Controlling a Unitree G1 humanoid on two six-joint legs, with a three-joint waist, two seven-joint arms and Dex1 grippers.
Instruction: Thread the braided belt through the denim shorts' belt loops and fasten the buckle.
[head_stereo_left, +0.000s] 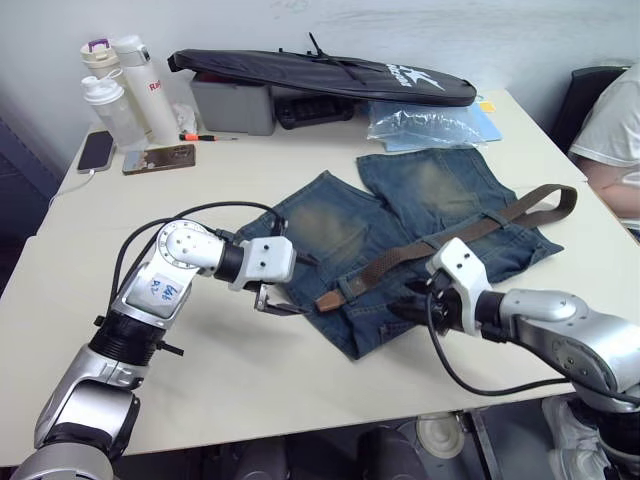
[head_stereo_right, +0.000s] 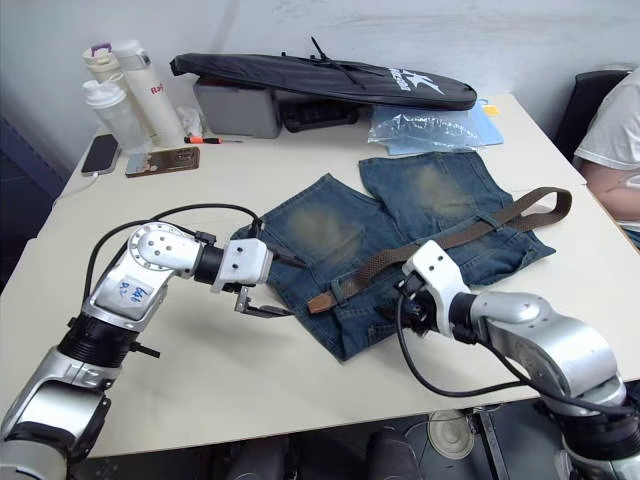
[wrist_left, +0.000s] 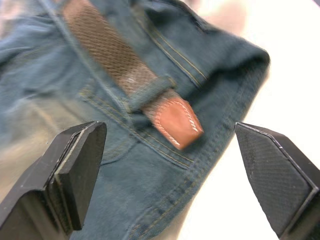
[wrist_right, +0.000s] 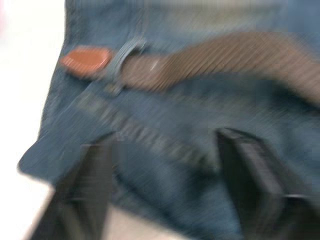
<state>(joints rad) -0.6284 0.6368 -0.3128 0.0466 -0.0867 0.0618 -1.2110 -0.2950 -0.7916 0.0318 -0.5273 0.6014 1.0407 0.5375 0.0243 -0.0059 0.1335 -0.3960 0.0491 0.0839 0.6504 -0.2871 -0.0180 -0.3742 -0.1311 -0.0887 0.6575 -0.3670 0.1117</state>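
The denim shorts (head_stereo_left: 400, 215) lie flat in the middle of the table, waistband toward me. The braided belt (head_stereo_left: 470, 232) runs along the waistband and curls back at the far right. Its reddish leather tip (wrist_left: 175, 122) pokes out of one of the belt loops (wrist_left: 150, 92). The buckle is out of sight. My left gripper (wrist_left: 167, 131) is open just left of the tip, its fingers (wrist_left: 80, 165) spread wide around it without touching. My right gripper (wrist_right: 167, 137) is open too, hovering over the waistband's near edge below the belt.
A long black bag (head_stereo_left: 320, 72), a grey box (head_stereo_left: 232, 105), bottles (head_stereo_left: 120, 90), two phones (head_stereo_left: 160, 158) and a plastic bag (head_stereo_left: 425, 125) line the back of the table. A person's arm (head_stereo_left: 615, 150) is at the right edge.
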